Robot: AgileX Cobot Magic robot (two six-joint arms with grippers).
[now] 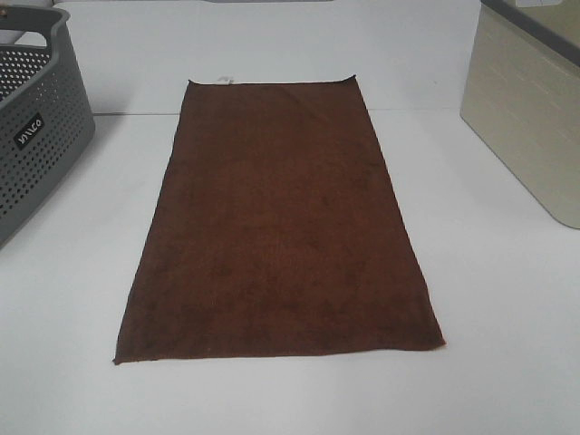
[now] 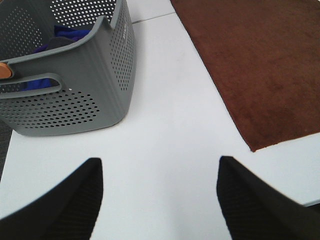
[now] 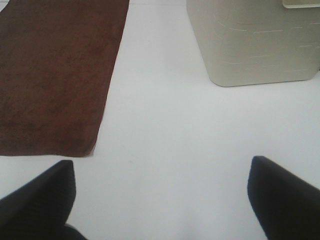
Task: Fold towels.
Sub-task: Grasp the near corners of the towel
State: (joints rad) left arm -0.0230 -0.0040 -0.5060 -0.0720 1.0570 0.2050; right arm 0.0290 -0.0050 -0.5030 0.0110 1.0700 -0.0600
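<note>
Plainly, the towel (image 1: 276, 227) lay flat on the table (image 1: 489, 299) between grey basket (image 1: 36, 136) and beige bin (image 1: 526, 118), long axis running straight away from my high camera, white tag (image 1: 224, 80) at the far short edge. The basket's white lettering (image 1: 27, 130) I couldn't read. Left gripper (image 2: 160, 200) and right gripper (image 3: 160, 200) gaped, empty.

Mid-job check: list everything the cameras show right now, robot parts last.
towel: one, dark reddish-brown, spread flat mid-table
tag: one, white, towel's far short edge
basket: one, grey perforated, table's left side
cloth: at least one, blue, inside the basket
bin: one, beige with grey rim, table's right side
table: one, white
left fingers: two, black, open, between basket and towel
right fingers: two, black, open, between towel and bin
</note>
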